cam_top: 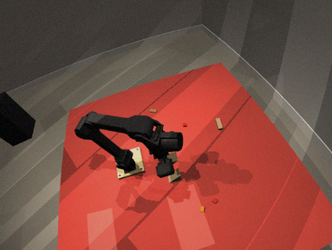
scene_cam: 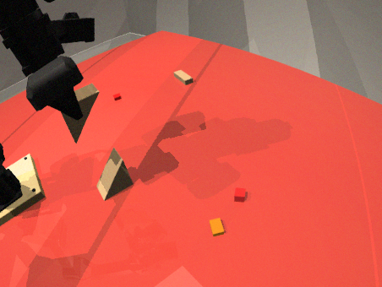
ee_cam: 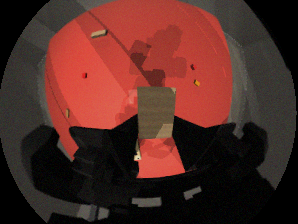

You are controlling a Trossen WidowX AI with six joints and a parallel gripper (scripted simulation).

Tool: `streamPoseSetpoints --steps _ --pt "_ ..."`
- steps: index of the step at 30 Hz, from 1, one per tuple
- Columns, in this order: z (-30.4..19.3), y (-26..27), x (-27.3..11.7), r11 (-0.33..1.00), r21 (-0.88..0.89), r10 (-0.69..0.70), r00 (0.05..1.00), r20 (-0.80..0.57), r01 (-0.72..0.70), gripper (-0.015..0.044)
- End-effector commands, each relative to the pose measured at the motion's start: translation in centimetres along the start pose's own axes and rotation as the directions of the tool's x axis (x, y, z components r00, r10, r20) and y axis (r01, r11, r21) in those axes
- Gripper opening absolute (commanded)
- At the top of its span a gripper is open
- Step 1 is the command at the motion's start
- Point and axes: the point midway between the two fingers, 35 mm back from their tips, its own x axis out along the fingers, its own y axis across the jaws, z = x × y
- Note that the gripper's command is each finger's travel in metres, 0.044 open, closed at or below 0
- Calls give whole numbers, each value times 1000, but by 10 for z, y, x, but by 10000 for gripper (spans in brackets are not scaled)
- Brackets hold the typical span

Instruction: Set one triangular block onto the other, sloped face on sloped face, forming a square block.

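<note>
Currently your hand is closed partway, stopped by the held block, which sits between the fingers. Block is up in the air, a narrow edge pointing down in the exterior view, apart from its mate.

Next outward: the lower block, resting on the tabletop with its slope exposed. Nothing seen touching it.

Progress, your side: one block is gripped and lifted. Left to do: bring it over, match slope to slope, even up the ends, level the top, let go, back the arm off. You look to be in the carry, roughly halfway by my judgement. Whether the two slopes are parallel, you cannot tell from these angles. Come down gently; a hard or skewed touch would likely slide the lower block.

Farther out, all well apart from the lower block: a small red cube, a pale bar, a small tan block, a second red cube and an orange block near it. Keep your elbow and wrist clear of them.
</note>
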Motion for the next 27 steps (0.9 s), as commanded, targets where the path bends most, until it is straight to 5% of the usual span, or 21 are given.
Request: streamPoseSetpoints --steps 1,16,27 --pt "-15 -6 -4 1000 -5 4 1000 -1 -4 0" --pt "-59 -21 -16 1000 -6 -2 1000 7 2 0" --pt "-46 -23 32 1000 -6 -3 1000 9 3 0"
